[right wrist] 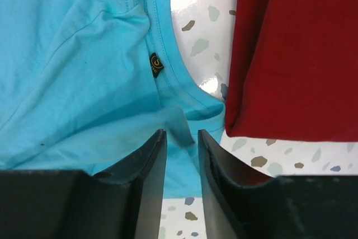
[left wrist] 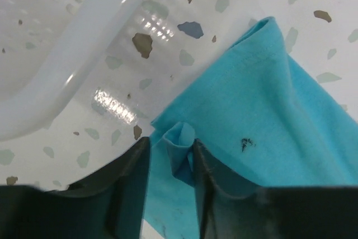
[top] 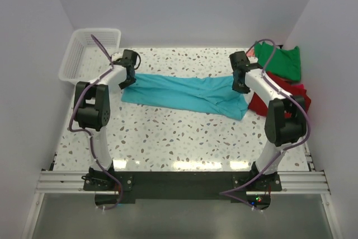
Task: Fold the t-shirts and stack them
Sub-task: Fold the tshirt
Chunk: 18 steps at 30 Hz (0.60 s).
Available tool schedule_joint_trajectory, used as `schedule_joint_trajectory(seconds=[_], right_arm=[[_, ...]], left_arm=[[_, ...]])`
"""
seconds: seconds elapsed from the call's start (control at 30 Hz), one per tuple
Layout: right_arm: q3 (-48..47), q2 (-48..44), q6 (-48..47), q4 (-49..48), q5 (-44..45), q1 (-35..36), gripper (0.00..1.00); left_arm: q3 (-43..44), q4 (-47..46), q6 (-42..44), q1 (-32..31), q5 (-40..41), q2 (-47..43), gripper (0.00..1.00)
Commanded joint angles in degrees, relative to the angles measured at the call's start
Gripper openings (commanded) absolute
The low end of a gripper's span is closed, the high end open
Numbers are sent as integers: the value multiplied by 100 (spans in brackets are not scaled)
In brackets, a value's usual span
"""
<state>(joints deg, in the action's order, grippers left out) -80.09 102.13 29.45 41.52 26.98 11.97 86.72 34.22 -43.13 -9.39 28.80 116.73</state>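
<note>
On the speckled bench (top: 184, 138) the turquoise t-shirt (top: 184, 93) lies flat, its long axis running left to right and its collar end pointing right, just beside the red t-shirt (top: 258, 104). The left claw (left wrist: 172, 149) is slightly spread, straddling a puckered edge. The right claw (right wrist: 182, 138) is slightly spread over the collar.

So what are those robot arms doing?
They are folding a soft turquoise cotton t-shirt, which lies stretched in a long band across the speckled table. The left gripper sits at one end and the right gripper at the collar end, both with fingers slightly apart. A red t-shirt and a green t-shirt lie at the right.
</note>
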Motion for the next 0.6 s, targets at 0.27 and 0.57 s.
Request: schedule_joint_trajectory(seconds=[0.27,0.57], right_arm=[[-735,264,87,-346,-34,-80,43],[-226,18,-255,-460,-1115,-28,40]], left_arm=[[-708,-1136,270,51,118,-835,64],[-1464,-1988,569,34,-277,-1714,71]])
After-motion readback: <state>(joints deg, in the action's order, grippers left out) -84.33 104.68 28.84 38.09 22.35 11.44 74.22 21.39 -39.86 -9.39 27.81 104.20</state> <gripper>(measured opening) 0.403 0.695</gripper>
